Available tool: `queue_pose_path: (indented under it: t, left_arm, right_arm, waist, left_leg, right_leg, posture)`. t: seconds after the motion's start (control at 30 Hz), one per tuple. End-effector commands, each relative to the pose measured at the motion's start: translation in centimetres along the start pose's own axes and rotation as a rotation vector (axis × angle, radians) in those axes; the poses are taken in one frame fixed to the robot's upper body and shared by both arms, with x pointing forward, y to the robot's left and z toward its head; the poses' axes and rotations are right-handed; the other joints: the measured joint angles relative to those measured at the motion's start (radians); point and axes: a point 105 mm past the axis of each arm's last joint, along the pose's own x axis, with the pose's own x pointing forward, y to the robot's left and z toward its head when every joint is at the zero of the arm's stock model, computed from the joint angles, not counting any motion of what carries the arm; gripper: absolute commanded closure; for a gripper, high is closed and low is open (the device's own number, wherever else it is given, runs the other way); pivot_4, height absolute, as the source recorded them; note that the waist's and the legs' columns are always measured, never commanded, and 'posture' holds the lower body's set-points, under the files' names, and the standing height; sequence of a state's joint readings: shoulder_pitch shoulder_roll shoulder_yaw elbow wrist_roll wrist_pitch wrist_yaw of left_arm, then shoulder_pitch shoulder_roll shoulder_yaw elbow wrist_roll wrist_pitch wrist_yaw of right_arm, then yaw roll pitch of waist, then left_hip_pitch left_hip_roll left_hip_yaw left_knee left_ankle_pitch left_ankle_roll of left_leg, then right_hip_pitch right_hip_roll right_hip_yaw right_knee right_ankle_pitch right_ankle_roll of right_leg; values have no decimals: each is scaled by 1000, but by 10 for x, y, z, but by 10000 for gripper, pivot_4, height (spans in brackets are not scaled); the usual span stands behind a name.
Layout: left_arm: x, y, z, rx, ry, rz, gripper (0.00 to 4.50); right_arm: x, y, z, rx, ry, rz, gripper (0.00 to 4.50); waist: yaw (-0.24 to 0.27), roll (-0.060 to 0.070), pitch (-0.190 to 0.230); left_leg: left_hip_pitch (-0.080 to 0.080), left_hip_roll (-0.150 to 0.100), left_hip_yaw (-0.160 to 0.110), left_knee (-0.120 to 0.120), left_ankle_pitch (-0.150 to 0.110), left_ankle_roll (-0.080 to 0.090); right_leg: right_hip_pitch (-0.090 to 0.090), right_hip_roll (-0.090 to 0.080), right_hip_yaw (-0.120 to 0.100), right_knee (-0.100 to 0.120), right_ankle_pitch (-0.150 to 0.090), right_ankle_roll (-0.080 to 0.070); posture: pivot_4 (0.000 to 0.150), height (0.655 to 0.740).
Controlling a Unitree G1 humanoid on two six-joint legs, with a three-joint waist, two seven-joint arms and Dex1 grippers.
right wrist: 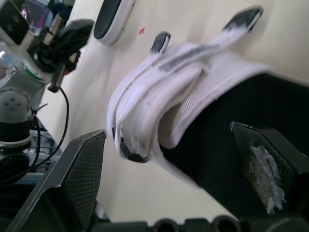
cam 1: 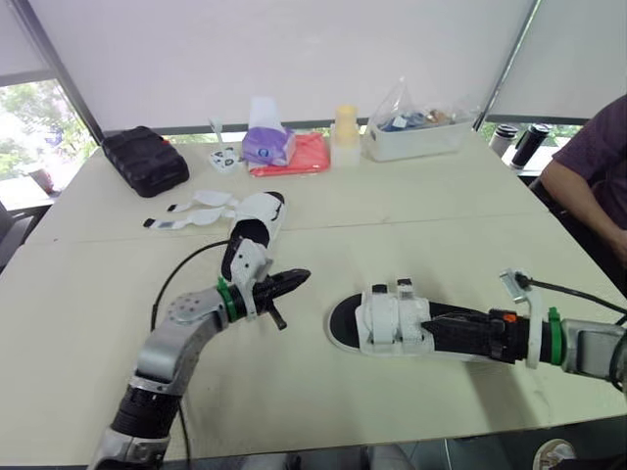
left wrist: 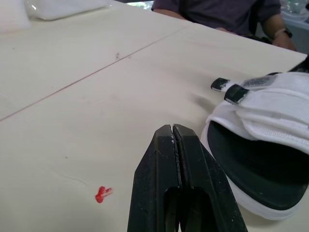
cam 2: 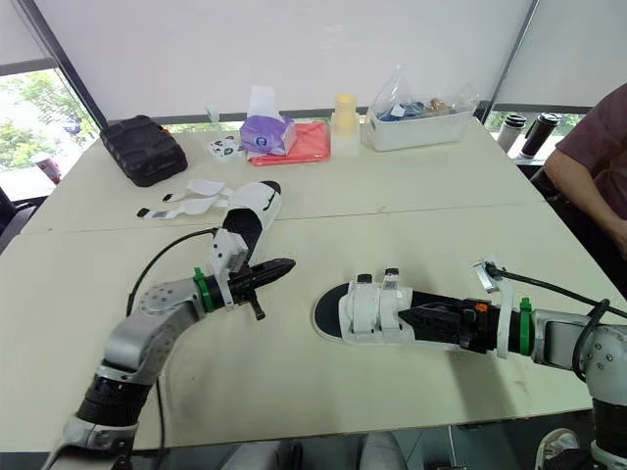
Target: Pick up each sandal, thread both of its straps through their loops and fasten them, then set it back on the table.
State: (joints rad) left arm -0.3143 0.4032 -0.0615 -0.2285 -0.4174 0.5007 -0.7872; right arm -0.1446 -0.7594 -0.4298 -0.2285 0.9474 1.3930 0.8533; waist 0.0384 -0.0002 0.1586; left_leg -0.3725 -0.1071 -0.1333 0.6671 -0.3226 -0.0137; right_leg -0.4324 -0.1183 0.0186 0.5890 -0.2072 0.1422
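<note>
the big pale bench holds everything. the near sandal lies flat on it, white on top with a black sole. its two straps look done up across the top. the far sandal sits well beyond the near sandal, toward the robot's left, and its loose straps lie spread out flat. the right pincer is apart, with one finger on each side of the near sandal's heel end. the left pincer is pressed together, holds nothing, and hovers near the near sandal's toe. i think the sandals are light, with a firm sole and soft, floppy straps. it looks best to hold the sole by its edges and pinch each strap by its tip.
</note>
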Motion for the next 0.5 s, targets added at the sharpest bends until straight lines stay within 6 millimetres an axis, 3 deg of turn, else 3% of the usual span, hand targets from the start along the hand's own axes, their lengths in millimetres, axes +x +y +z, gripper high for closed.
queue_pose_path:
  t: [0.03, 0.37, 0.43, 0.5]
  left_arm:
    - [-8, -10, 11, 5, -5, -54, 45000]
    - [-12, -25, 1, 85, 109, -161, 45000]
    - [-10, -24, 2, 108, 109, -162, 45000]
    - [-9, -23, 2, 132, 114, -158, 45000]
  right_arm:
    - [4, 8, 4, 29, -30, 66, 259]
    - [36, 28, 4, 108, 21, 246, 259]
    - [43, 26, 5, 110, 22, 237, 5337]
    - [48, 24, 5, 93, 30, 221, 13470]
  waist:
    - [0, 1, 0]
    - [0, 1, 1]
    - [-1, 1, 1]
    - [-1, 1, 1]
  left_leg:
    - [0, 0, 0, 0, 0, 0]
    - [0, 0, 0, 0, 0, 0]
    - [0, 0, 0, 0, 0, 0]
    - [0, 0, 1, 0, 0, -1]
  right_leg:
    - [0, 0, 0, 0, 0, 0]
    - [-1, 0, 0, 2, 0, 0]
    - [-1, 0, 0, 2, 0, 0]
    - [-1, 0, 0, 2, 0, 0]
  posture:
    - [1500, 7400]
    - [1500, 7400]
    - [1500, 7400]
    - [1500, 7400]
